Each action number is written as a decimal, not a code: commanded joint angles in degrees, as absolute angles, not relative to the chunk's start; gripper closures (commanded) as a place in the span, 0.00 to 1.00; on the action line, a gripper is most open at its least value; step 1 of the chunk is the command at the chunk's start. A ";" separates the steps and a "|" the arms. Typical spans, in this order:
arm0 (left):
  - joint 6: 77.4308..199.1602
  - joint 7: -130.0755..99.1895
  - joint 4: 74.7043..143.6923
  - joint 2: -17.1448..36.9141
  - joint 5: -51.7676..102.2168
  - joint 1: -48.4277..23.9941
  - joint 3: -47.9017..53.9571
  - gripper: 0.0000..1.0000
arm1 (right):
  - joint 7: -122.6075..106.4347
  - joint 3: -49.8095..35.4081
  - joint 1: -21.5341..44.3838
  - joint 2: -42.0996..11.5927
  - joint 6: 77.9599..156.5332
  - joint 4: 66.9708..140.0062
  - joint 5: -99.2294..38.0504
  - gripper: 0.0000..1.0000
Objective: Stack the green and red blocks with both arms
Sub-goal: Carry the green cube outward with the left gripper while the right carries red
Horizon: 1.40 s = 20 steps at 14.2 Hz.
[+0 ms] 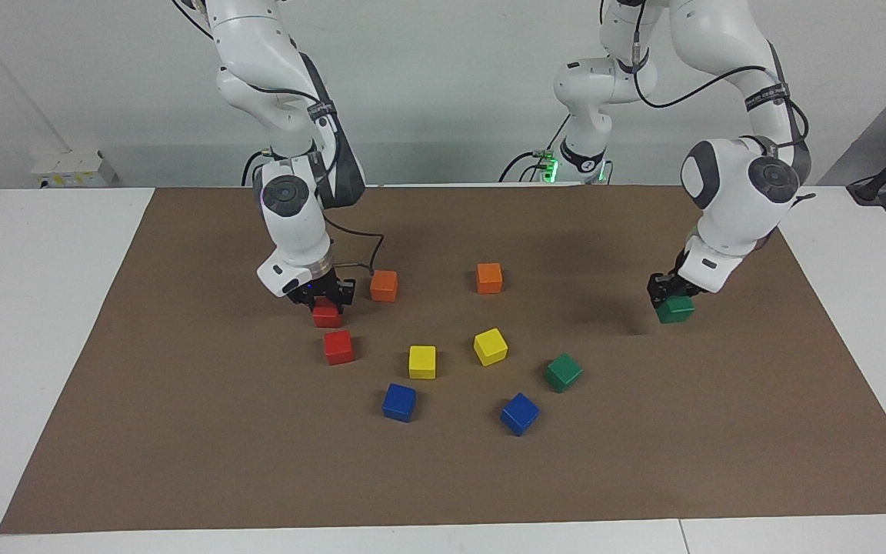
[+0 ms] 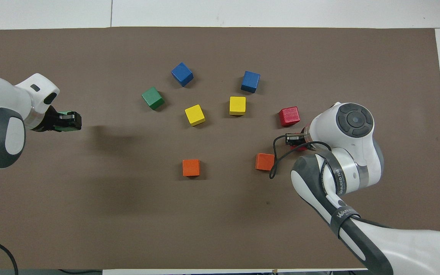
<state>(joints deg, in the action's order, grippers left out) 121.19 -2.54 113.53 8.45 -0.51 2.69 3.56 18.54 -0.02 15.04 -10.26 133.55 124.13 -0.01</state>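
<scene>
Facing view: left hand grasps green block, raised over mat. Right hand clenched on red block; second red block just beside.

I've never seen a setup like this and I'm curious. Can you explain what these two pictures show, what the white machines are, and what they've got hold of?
These are two white robot arms at a table covered by a brown mat. One picture looks at them from across the table; the other looks down from above their own end. Each arm ends in a small black end effector, a two-finger clamp. The left end effector is shut on a green block, lifted over the mat toward the left arm's end of the table. The right end effector is down at the mat, shut on a red block. Loose on the mat lie another red block, another green block, two yellow blocks, two blue blocks and two orange blocks.
</scene>
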 commanded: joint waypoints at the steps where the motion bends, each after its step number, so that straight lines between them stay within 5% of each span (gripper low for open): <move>1: 124.44 -0.18 113.29 9.92 -0.09 4.30 4.31 1.00 | 19.25 -0.09 14.07 -9.58 129.76 120.26 -0.70 1.00; 5: 129.11 -0.26 114.08 12.30 0.09 5.27 4.31 1.00 | 10.32 0.09 6.44 -8.97 126.03 113.83 -0.62 1.00; 10: 129.02 -0.09 114.61 14.94 0.09 4.48 4.39 1.00 | -5.97 0.18 -4.82 -10.19 131.83 113.64 0.09 1.00; 20: 129.37 -1.41 115.84 15.03 0.09 4.48 4.39 1.00 | -8.09 0.09 -6.16 -11.69 134.91 119.17 0.18 1.00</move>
